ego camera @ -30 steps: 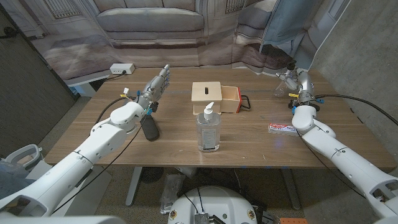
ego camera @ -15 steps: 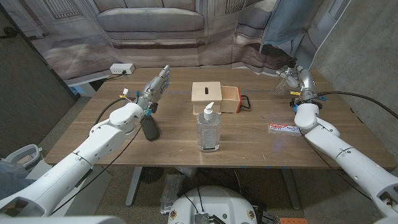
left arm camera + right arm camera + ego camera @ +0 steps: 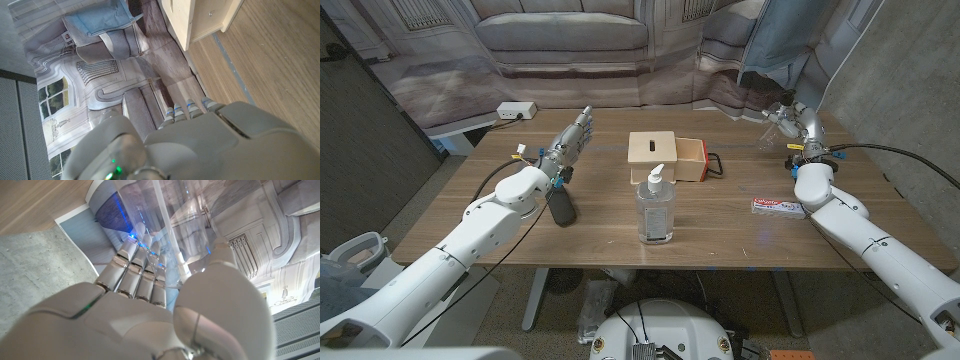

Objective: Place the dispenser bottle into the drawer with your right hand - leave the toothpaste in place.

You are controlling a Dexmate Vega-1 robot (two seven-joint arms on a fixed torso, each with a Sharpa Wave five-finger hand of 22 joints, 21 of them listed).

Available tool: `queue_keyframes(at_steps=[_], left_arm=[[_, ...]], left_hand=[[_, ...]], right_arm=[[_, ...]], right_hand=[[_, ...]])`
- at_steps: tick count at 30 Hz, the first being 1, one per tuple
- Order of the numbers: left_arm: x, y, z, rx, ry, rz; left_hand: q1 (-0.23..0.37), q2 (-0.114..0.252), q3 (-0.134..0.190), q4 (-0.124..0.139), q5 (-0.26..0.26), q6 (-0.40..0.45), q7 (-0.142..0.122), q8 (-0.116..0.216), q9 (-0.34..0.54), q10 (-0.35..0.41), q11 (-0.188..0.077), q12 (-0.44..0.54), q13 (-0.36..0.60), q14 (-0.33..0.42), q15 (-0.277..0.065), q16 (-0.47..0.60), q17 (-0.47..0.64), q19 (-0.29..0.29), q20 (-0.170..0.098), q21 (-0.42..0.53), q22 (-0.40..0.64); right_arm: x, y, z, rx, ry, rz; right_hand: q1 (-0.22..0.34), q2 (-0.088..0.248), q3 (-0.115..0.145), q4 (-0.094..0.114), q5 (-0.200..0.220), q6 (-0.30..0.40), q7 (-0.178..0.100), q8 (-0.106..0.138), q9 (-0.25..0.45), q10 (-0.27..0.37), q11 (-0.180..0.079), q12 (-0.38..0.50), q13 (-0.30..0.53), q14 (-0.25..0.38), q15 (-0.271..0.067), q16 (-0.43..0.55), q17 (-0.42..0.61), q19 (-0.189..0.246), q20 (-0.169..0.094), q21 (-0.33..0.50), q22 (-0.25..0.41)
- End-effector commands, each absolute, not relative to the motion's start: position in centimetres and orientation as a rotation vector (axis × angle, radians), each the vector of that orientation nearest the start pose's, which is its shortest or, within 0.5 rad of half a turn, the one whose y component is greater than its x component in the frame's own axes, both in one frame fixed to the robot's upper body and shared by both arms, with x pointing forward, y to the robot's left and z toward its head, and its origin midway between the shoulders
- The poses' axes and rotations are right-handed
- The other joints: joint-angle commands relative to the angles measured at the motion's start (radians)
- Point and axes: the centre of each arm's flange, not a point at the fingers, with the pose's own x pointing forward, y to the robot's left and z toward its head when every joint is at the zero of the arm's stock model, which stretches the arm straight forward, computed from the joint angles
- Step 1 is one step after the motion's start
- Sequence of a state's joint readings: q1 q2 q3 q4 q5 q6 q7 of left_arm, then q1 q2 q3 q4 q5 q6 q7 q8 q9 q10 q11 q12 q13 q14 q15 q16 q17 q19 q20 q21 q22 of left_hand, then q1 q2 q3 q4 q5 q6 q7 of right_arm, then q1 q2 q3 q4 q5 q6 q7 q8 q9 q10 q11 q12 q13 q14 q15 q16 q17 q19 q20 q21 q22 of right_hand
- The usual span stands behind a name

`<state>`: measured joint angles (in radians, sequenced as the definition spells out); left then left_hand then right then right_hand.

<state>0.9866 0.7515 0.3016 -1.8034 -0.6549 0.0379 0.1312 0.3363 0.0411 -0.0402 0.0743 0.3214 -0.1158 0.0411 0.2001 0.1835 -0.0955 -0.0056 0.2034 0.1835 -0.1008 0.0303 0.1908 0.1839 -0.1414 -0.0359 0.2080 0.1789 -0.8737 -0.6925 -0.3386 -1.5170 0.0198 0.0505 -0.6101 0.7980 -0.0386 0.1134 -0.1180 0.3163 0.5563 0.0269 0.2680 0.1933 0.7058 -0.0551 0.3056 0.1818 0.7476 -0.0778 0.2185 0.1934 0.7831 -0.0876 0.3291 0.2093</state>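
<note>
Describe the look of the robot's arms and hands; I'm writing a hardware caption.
Both arms, the left arm and the right arm, have smooth, rounded white shells, with black cables running alongside. The left hand and right hand are metallic grey with segmented fingers; the wrist views show blue-tinted fingertips. Small coloured wires sit at the left wrist.

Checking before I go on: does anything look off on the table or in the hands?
Yes: the right hand holds a clear plastic cup at the far right, while the dispenser bottle stands untouched near the front edge. The drawer is open; the toothpaste lies flat.
</note>
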Motion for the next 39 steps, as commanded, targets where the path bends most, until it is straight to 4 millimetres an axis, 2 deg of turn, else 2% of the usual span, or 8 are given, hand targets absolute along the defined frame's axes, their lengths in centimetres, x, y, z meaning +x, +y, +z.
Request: queue_keyframes(at_steps=[1,24,39], left_arm=[[57.9,27.8,1.7,0.139,-0.529,-0.222],[57.8,27.5,1.9,0.144,-0.536,-0.220],[57.0,27.8,1.7,0.151,-0.540,-0.209]], left_hand=[[0.006,0.008,-0.005,0.000,0.000,0.001,0.000,-0.001,0.005,-0.001,-0.001,-0.001,0.004,-0.002,0.000,0.002,0.002,0.005,-0.015,0.005,0.006],[0.010,0.011,-0.010,0.000,0.000,-0.001,0.000,-0.002,0.005,-0.002,-0.002,-0.002,0.004,-0.006,-0.001,-0.001,0.002,0.003,-0.012,0.003,0.006],[0.012,0.012,-0.013,0.000,0.000,-0.002,-0.001,-0.003,0.005,-0.002,-0.002,-0.002,0.004,-0.002,-0.002,0.001,0.003,0.004,-0.011,0.003,0.006]], right_arm=[[59.9,-35.9,4.3,-0.545,-0.767,-0.449],[59.3,-35.1,5.5,-0.551,-0.809,-0.376],[58.3,-33.4,6.2,-0.563,-0.863,-0.326]], right_hand=[[0.089,0.103,0.008,0.010,-0.005,0.077,-0.070,-0.004,0.004,0.014,-0.001,-0.005,0.003,0.011,-0.092,-0.001,0.001,0.001,-0.080,0.005,0.001],[0.096,0.111,0.007,0.009,-0.017,0.075,-0.069,-0.015,0.005,0.009,0.000,-0.017,0.004,0.003,-0.092,-0.009,0.001,-0.009,-0.083,0.002,0.001],[0.093,0.112,0.002,0.011,-0.024,0.078,-0.076,-0.020,0.006,0.012,-0.005,-0.022,0.005,-0.006,-0.090,-0.013,0.001,-0.025,-0.081,-0.005,0.001]])
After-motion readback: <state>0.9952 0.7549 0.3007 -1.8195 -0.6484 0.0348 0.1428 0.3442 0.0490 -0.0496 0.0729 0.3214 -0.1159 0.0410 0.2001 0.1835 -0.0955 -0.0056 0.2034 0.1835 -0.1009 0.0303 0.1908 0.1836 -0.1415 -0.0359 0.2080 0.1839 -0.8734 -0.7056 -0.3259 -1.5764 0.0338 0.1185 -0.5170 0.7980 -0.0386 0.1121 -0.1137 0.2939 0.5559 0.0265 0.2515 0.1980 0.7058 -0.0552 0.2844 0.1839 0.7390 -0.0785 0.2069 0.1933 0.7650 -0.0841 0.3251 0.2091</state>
